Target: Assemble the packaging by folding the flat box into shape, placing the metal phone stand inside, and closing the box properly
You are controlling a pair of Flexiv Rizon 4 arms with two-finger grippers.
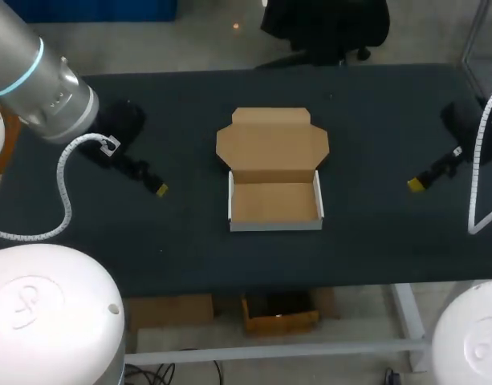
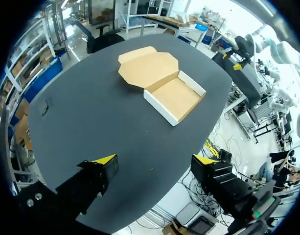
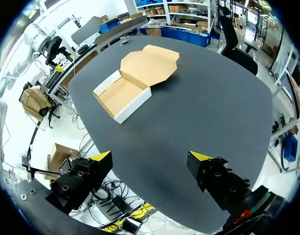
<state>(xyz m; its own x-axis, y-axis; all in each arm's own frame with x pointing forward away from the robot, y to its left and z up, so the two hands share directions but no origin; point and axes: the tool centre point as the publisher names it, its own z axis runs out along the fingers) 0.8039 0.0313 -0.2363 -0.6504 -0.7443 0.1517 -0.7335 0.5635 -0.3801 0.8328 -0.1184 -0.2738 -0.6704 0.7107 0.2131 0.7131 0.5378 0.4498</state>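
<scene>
Centred on the table (image 1: 374,112), the box (image 1: 275,200) sits lid-open, well apart from 2 wide-spread jaws near opposite edges.

Box (image 1: 275,202) centred on table (image 1: 181,241), lid (image 1: 272,144) behind

No legible text, label or number — none anywhere.

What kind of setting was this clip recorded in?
Likely a robot lab workbench: a dark table holds an open cardboard box, and the left gripper and right gripper, both open, sit at either side.
</scene>
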